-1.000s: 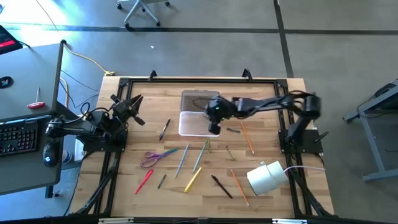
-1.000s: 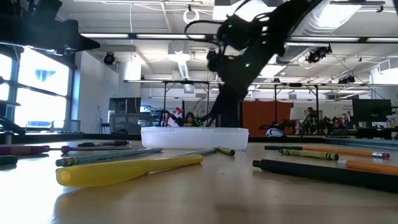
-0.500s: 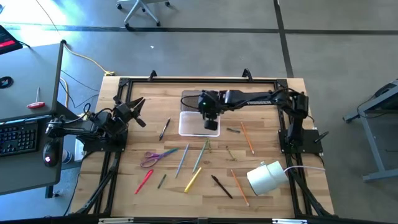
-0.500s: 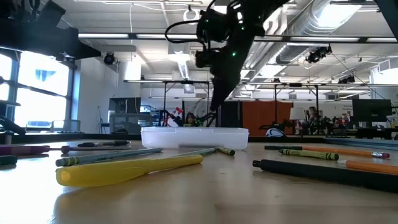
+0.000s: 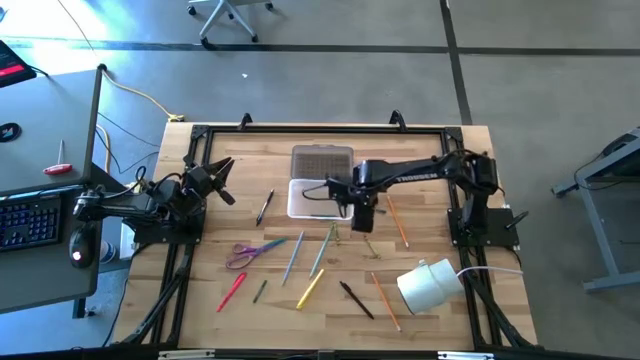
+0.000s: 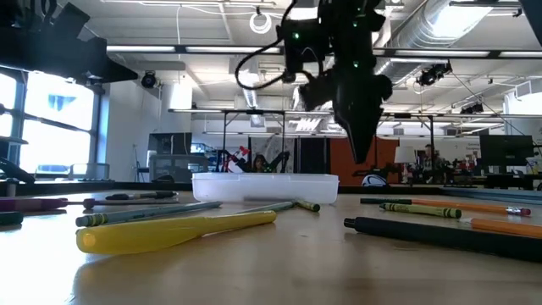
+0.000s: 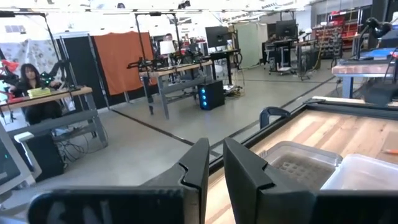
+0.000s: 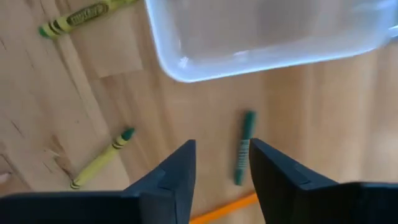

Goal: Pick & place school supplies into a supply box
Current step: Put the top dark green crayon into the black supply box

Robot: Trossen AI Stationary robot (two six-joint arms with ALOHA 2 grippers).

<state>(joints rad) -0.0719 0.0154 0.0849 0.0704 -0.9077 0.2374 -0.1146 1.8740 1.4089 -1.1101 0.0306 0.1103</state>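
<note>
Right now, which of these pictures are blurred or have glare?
Right wrist view: the clear box and green crayon look smeared. Low view: the near yellow marker is soft; bright windows at the side. High view: sun glare on the floor, table evenly lit.

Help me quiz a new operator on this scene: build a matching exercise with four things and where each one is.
Things:
1. right hand
2. left hand
3. scissors
4. white roll

Places:
A. lower right of the table in the high view
B. open above a green crayon, beside the supply box
C. at the table's left edge, away from the supplies
D. flat on the table's left half, among the pens

Pairs: 1-B, 2-C, 3-D, 4-A
</note>
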